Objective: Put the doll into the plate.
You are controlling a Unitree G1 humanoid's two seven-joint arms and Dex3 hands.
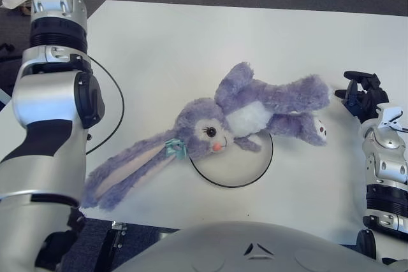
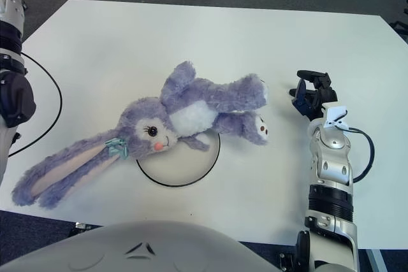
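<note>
The doll (image 1: 245, 109), a purple plush rabbit with a white belly, lies on its back across the far rim of the white plate (image 1: 237, 162). Its head (image 1: 204, 128) overlaps the plate's left rim, and its long ears (image 1: 124, 173) trail to the lower left toward the table's front edge. Its legs (image 2: 245, 103) stretch right, beyond the plate. My left forearm (image 1: 54, 62) rises along the left side and runs out of the top of the view, so that hand is hidden. My right hand (image 1: 360, 95) shows to the right of the doll's feet, apart from them, fingers relaxed and holding nothing.
A thin black cable (image 1: 118, 97) loops over the white table (image 1: 210, 42) beside my left arm. The table's front edge runs just below the plate, and my torso (image 1: 255, 246) fills the bottom of the view.
</note>
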